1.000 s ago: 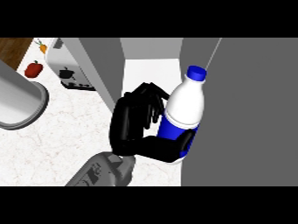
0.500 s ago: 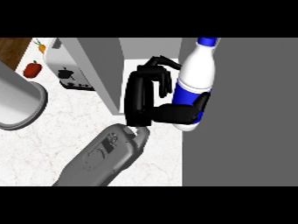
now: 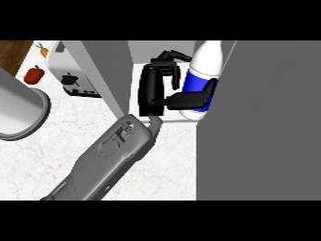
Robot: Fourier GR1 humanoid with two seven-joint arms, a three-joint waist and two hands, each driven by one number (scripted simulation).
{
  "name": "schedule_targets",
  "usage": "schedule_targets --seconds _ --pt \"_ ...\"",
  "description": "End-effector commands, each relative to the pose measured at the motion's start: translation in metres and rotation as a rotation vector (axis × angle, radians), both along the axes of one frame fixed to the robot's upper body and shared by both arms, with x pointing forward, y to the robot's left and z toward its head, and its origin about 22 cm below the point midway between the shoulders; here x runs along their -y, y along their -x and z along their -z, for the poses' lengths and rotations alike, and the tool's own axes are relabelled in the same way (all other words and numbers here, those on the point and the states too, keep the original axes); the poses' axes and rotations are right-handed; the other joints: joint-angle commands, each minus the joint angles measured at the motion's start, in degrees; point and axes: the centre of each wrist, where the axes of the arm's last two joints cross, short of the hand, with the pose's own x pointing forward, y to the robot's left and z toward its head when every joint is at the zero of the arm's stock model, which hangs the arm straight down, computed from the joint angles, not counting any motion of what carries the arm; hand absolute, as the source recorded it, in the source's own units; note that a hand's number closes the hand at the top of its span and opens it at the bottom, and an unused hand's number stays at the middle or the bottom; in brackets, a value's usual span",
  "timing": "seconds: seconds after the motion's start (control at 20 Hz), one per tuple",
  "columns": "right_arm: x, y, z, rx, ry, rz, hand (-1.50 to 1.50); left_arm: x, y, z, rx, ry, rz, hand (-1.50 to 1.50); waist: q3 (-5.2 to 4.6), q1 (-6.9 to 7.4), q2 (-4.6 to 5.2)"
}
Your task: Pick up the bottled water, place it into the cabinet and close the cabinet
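Head view: left hand (image 3: 152,92) has its fingers (image 3: 187,100) wrapped round the water bottle (image 3: 201,75), holding it at the cabinet (image 3: 260,117) opening. Setting it down and closing up look left.

Over the past second the left hand (image 3: 152,92) has carried the bottle (image 3: 201,77) up and forward from beside the cabinet (image 3: 274,122) edge into the open gap, its cap now cut off at the top. The bottle has kept about the same slight tilt. The forearm (image 3: 107,160) has stretched further across the bench (image 3: 44,155).
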Motion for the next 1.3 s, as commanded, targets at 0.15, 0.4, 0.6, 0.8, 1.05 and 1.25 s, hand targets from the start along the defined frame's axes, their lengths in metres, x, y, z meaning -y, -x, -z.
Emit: schedule_targets --seconds 0.15,0.4,0.6,0.8,1.05,1.25 --pt "-0.010 -0.001 -0.017 0.056 -0.061 -0.026 -1.50 -0.015 -0.023 0.032 -0.055 -0.049 -0.052 1.50 0.01 -0.32 0.13" --pt "-0.006 -0.004 -0.024 0.058 -0.058 -0.038 -1.50 -0.028 -0.047 0.029 -0.056 0.006 -0.120 1.50 -0.02 -0.76 0.39" --pt "-0.009 -0.005 -0.016 0.052 -0.066 -0.025 -1.50 -0.035 -0.056 0.041 -0.037 -0.020 -0.141 1.50 -0.02 -1.35 0.49" --pt "0.005 -0.010 -0.018 0.050 -0.015 -0.070 -1.50 -0.023 -0.072 0.018 -0.007 -0.117 -0.169 1.50 0.03 -1.85 0.63" --pt "0.002 0.000 -0.019 0.047 -0.055 -0.057 -1.50 -0.037 -0.076 0.043 -0.014 -0.295 -0.184 -1.50 0.02 -1.57 0.56" --pt "-0.006 -0.013 -0.007 0.052 -0.063 -0.052 -1.50 -0.035 -0.085 0.029 -0.033 -0.301 -0.179 -1.50 0.03 -1.56 0.75"
